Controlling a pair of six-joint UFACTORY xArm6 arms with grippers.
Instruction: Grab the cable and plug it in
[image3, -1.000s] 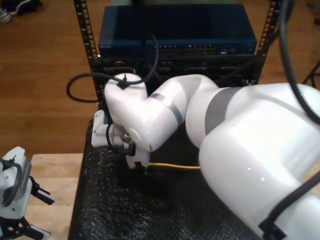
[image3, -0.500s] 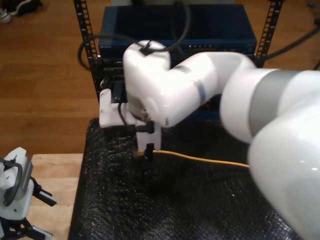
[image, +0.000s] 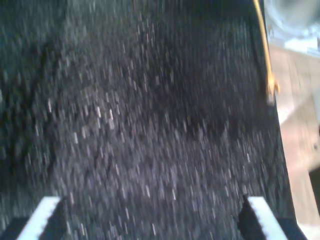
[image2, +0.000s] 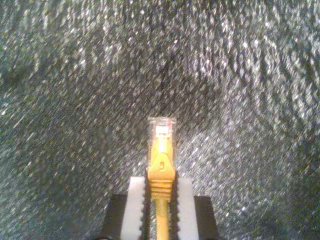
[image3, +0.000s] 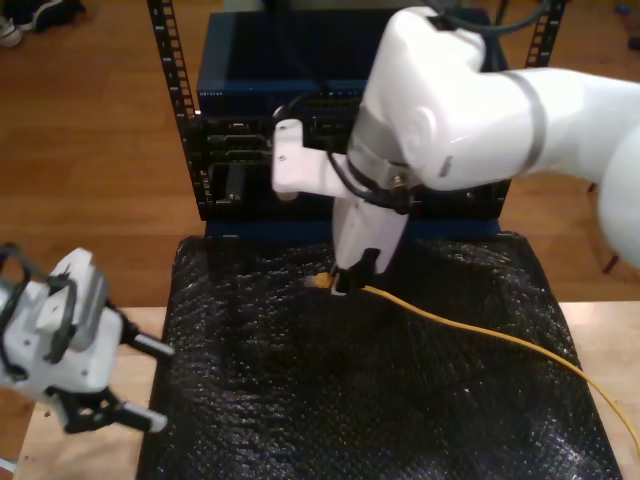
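Pinching the cable (image2: 161, 165) just behind its clear plug (image2: 161, 129), my second gripper (image2: 161, 200) had its 2 white ribbed pads (image2: 136, 205) pressed against the yellow boot from either side, with the plug poking out past the tips over the black bubbly mat (image2: 75, 100). In the exterior view that same gripper (image3: 345, 283) hung from the big white arm (image3: 470, 95) above the mat (image3: 300, 400), on the side of it nearest the equipment rack (image3: 250, 150), and the cable (image3: 480, 335) trailed away from the jaws across the mat toward the exterior view's right, sagging down to the mat surface and running off past its edge. The plug end (image3: 318, 282) sat clear of the mat, lifted, and short of the rack's front panel. My first gripper (image3: 120, 385) waited beside the mat on the wooden table (image3: 110, 320), at the exterior view's left, jaws spread wide with nothing between them; its own camera showed both pale fingertips (image: 42, 220) far apart over the mat (image: 150, 125), and the cable's yellow end (image: 270, 80) lay near the mat's edge, well away from those tips.
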